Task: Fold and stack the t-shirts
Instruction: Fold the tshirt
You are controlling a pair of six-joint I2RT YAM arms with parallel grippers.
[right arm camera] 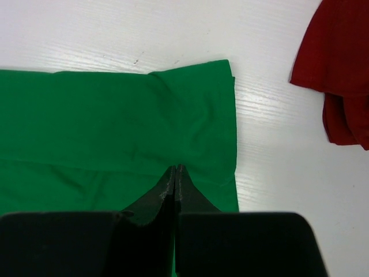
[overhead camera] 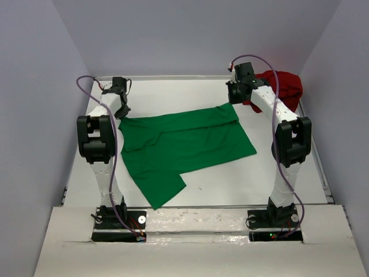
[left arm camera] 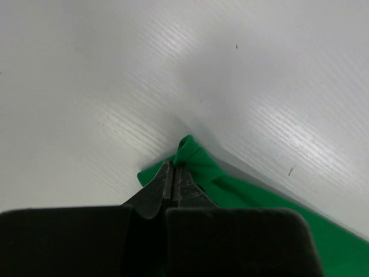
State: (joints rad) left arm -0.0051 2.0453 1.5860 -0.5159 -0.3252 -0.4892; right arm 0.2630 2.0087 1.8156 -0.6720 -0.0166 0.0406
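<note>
The bright green t-shirt [overhead camera: 184, 144] lies spread out in the middle of the table, with one flap reaching toward the near edge. The dark red t-shirt [overhead camera: 283, 86] lies crumpled at the back right, and its edge shows in the right wrist view [right arm camera: 340, 63]. My left gripper [overhead camera: 121, 109] is at the green shirt's far left corner, shut on a bunched bit of that cloth [left arm camera: 193, 158]. My right gripper [overhead camera: 233, 97] is near the far right corner, shut and empty above the green cloth [right arm camera: 115, 115].
The white table [overhead camera: 173, 95] is walled in at the back and on both sides. Its raised rim [overhead camera: 323, 167] runs along the right side. The red shirt lies just behind my right arm.
</note>
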